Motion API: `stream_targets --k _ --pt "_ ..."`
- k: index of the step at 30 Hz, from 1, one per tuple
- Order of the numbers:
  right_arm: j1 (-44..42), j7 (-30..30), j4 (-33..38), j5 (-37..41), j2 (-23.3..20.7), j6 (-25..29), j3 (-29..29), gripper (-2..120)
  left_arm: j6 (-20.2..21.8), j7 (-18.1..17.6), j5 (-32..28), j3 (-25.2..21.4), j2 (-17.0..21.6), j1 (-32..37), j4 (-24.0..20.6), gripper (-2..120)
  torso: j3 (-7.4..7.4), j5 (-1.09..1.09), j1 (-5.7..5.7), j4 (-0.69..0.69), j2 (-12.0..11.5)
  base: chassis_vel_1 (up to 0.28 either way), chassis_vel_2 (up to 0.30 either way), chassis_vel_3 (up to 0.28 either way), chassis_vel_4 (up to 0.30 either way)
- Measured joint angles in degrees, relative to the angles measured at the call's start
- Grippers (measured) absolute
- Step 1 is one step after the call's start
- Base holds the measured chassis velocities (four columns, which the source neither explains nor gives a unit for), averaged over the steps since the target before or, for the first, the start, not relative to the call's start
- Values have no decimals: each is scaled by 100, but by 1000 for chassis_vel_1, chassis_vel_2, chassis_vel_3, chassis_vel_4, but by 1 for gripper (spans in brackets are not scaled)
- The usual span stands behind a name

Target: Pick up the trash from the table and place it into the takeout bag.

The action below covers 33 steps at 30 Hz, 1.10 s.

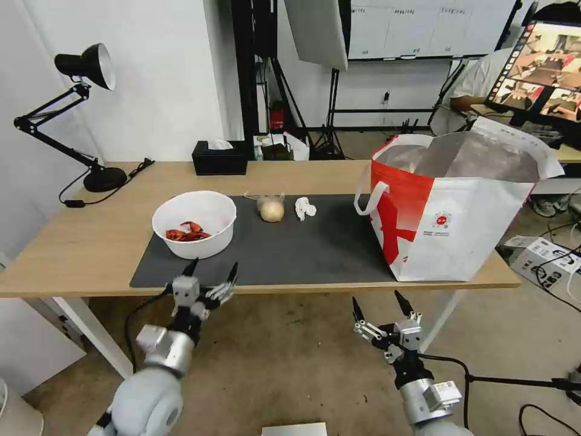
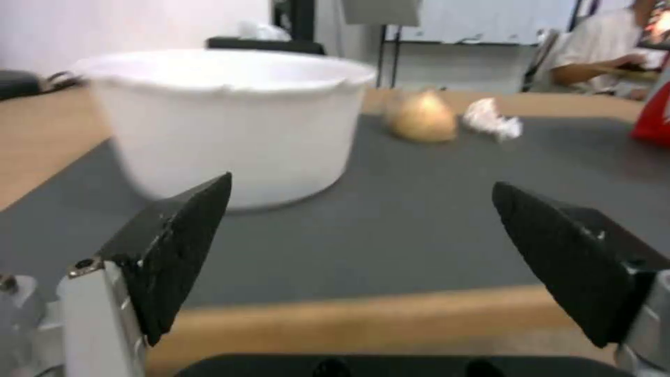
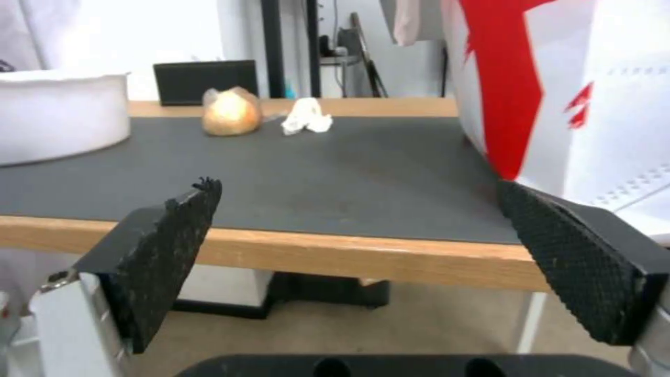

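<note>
Both claws spread at table (image 1: pixel 91 254) edge

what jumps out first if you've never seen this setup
The big red-and-white takeout bag standing open at the table's right end draws the eye first. Next comes the white bowl of red shells on the grey mat's left part. Both open grippers, left and right, hover at the near edge.

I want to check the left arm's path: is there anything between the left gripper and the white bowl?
No. In the left wrist view, bare dark mat lies between the open left gripper and the white bowl; the head view agrees.
</note>
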Motion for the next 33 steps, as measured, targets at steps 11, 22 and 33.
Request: stream_targets --k 11,22,33 --pt "31 -271 -108 76 -4 33 -65 100 -224 55 372 -287 -343 510 109 100 0 0 0 0 0 0 0 0 0" --pt "54 -298 -148 66 3 42 -102 100 -335 171 465 -260 -419 638 196 100 0 0 0 -1 0 0 0 0 0" --pt "178 -297 -42 56 -58 5 -242 100 -402 241 506 -221 -489 689 228 100 0 0 0 -1 -1 0 0 0 0"
